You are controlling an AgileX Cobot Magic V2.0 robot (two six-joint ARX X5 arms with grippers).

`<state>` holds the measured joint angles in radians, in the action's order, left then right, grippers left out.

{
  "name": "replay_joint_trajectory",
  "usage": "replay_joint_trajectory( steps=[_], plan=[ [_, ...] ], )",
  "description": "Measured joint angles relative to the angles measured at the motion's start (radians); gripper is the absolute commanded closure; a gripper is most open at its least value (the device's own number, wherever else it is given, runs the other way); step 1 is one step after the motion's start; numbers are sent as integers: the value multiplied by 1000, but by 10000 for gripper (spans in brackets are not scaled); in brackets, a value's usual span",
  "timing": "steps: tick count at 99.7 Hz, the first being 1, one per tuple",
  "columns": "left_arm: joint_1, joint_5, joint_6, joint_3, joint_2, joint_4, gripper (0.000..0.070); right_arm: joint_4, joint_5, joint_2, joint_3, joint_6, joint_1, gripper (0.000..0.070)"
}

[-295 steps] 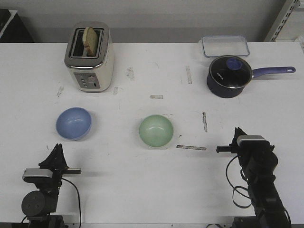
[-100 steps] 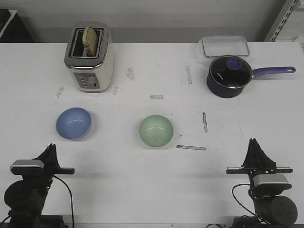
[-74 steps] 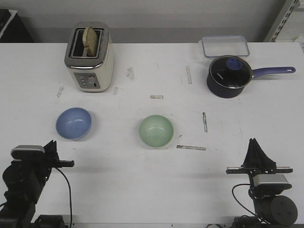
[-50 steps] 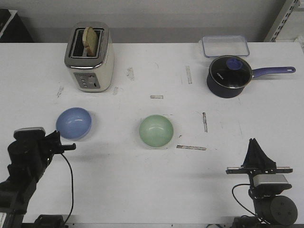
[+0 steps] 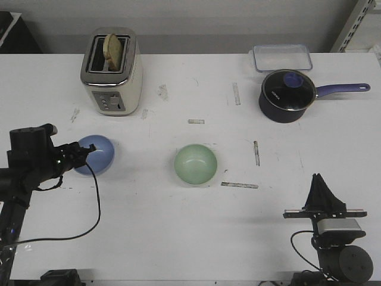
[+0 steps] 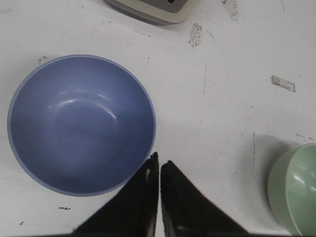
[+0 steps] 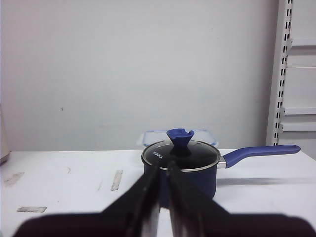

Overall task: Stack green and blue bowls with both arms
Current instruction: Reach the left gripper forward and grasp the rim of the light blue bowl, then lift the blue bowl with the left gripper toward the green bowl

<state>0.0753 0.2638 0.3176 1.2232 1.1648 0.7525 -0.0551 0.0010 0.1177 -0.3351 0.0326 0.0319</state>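
Note:
The blue bowl [image 5: 97, 154] sits upright on the white table at the left; it fills the left part of the left wrist view [image 6: 81, 123]. The green bowl [image 5: 196, 164] stands at the table's middle and shows at the edge of the left wrist view [image 6: 295, 187]. My left gripper [image 5: 87, 151] hovers over the blue bowl's near-left rim, jaws shut and empty [image 6: 159, 163]. My right gripper [image 5: 321, 185] is held raised at the front right, pointing away over the table, jaws shut and empty [image 7: 163, 170].
A cream toaster [image 5: 112, 71] with bread stands at the back left. A dark blue lidded saucepan [image 5: 287, 95] with a long handle and a clear lidded container [image 5: 282, 58] are at the back right. Tape marks dot the table [image 5: 178, 232].
My left arm rose from its rest at the front left and moved forward over the blue bowl. The right arm swung back to a raised rest and has held still for the last second.

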Motion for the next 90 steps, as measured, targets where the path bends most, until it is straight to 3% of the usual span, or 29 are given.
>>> replay_joint_trajectory(
  steps=[6, 21, 29, 54, 90],
  plan=[
    [39, 1, 0, 8, 35, 0, 631, 0, 0, 0, 0, 0, 0, 688],
    [121, -3, 8, 8, 116, 6, 359, 0, 0, 0, 0, 0, 0, 688],
    [143, -3, 6, 8, 148, 10, 276, 0, 0, 0, 0, 0, 0, 688],
    [176, -127, -46, 8, 247, 12, 273, 0, 0, 0, 0, 0, 0, 688],
    [165, -131, -88, 8, 406, 4, 297, 0, 0, 0, 0, 0, 0, 688]
  ],
)
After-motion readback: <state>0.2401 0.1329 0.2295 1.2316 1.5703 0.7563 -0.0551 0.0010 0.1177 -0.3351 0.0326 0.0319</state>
